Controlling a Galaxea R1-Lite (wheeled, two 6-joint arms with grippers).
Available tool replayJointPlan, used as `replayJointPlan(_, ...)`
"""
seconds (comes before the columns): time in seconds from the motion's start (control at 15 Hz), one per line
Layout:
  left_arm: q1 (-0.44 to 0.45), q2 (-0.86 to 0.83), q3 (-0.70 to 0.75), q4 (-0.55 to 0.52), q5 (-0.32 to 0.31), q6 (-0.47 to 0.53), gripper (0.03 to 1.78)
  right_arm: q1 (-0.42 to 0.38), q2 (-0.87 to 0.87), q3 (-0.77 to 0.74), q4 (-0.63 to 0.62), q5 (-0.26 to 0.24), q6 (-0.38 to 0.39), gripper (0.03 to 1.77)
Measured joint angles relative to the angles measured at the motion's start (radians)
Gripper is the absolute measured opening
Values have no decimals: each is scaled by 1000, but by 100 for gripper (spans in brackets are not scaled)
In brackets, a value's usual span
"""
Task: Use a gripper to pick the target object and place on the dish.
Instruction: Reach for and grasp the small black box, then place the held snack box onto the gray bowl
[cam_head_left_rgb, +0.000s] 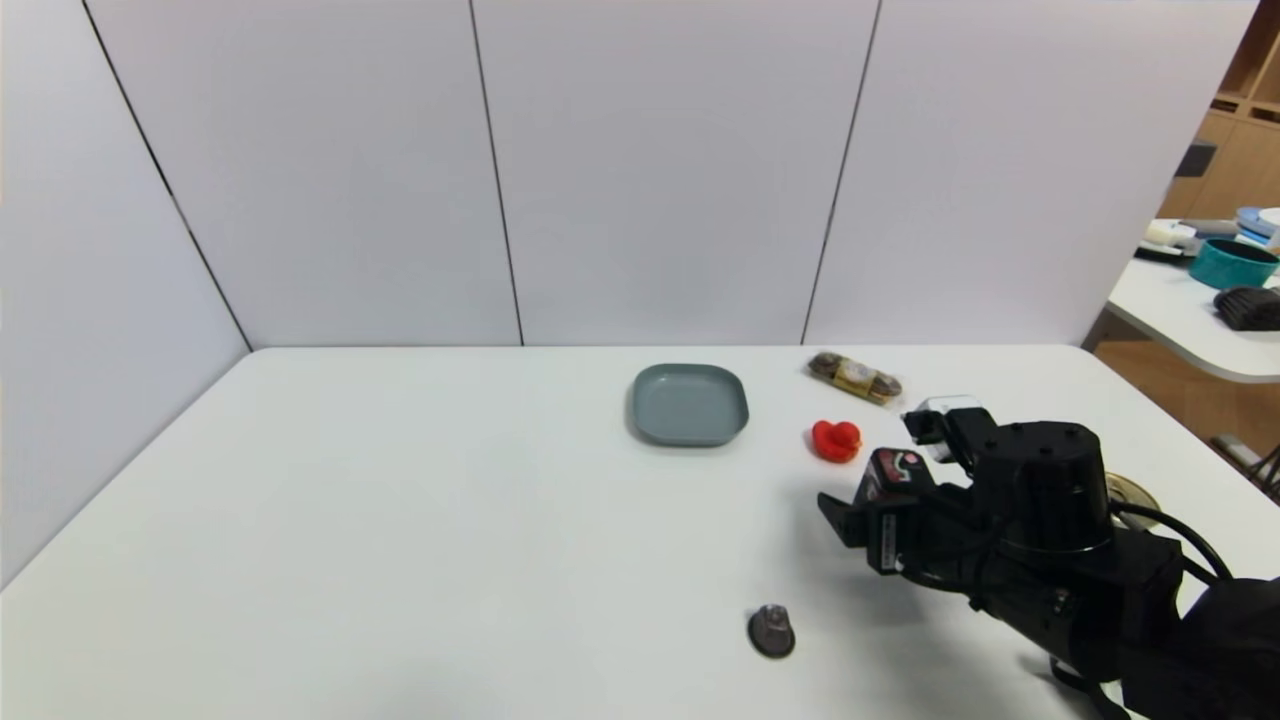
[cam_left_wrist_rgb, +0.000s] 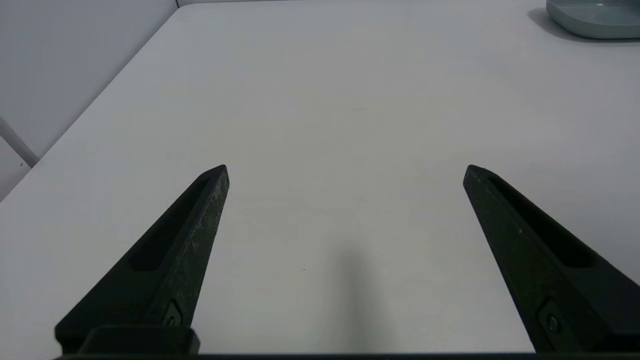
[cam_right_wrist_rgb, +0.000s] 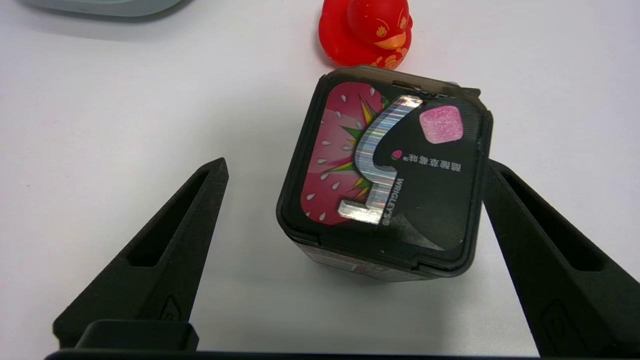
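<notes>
Black box (cam_head_left_rgb: 893, 478) first: from our head view it stands on the white table (cam_head_left_rgb: 400, 520), near the red duck (cam_head_left_rgb: 836, 440), with our right gripper (cam_head_left_rgb: 868, 518) around it and the dish (cam_head_left_rgb: 689, 403) well apart to the left. Our left wrist view shows the left gripper (cam_left_wrist_rgb: 346, 172) spread over bare table — parked. Our right wrist view shows the fingers (cam_right_wrist_rgb: 165, 245) apart, one touching the box's side, the other clear of it. We judge we should centre first, then close squarely, keeping off the duck.
</notes>
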Motion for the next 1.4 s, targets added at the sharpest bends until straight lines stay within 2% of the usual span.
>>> replayJointPlan(0.4,0,0,0,0,0,1,169,0,0,-4,-4,-14,0,171)
replayJointPlan(0.47,0,0,0,0,0,1,169,0,0,-4,-13,-15,0,164)
replayJointPlan(0.6,0,0,0,0,0,0,169,-1,0,-2,-20,-15,1,129)
replayJointPlan(0.73,0,0,0,0,0,1,169,-2,0,0,-20,-16,6,102)
replayJointPlan(0.93,0,0,0,0,0,1,169,0,-1,2,-20,-15,6,76)
replayJointPlan(1.4,0,0,0,0,0,0,169,0,-23,2,-2,-14,4,76)
